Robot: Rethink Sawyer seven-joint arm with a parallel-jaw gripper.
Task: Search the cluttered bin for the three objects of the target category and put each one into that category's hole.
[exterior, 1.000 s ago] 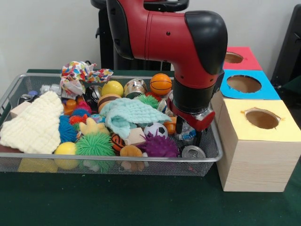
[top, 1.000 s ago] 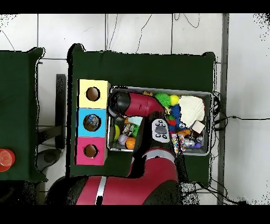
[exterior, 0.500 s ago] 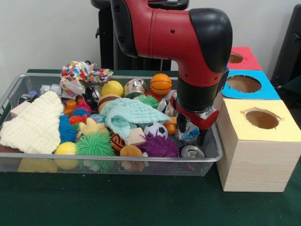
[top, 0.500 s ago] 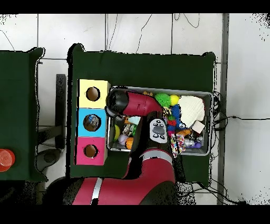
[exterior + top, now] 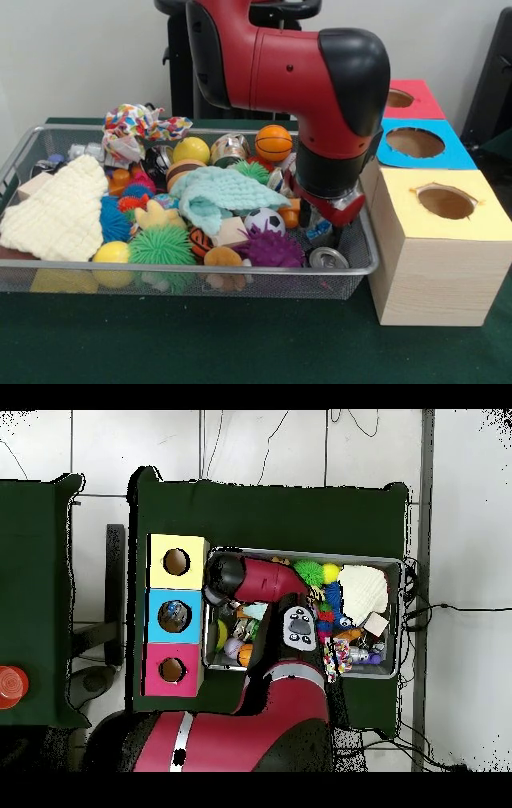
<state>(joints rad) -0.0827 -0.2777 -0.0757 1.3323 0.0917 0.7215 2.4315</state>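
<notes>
My gripper (image 5: 324,228) hangs low inside the right end of the wire bin (image 5: 200,272), under the red and black wrist. A crumpled clear bottle with a blue label (image 5: 318,233) lies right at it, and a silver can (image 5: 328,258) rests just in front. A second can (image 5: 230,148) sits at the bin's back. Beside the bin stand the yellow box (image 5: 446,202), blue box (image 5: 416,142) and red box (image 5: 398,98), each with a round hole. In the overhead view the arm (image 5: 250,579) hides the gripper.
The bin is crowded: orange basketball (image 5: 274,142), yellow ball (image 5: 191,150), small soccer ball (image 5: 264,220), mint cloth (image 5: 224,194), cream cloth (image 5: 60,210), purple spiky ball (image 5: 274,248), green spiky ball (image 5: 162,246). Something lies in the blue box's hole (image 5: 174,615).
The wrist rose slightly toward the boxes, then sank back a little to the left in the bin's right end. The objects have hardly shifted.
</notes>
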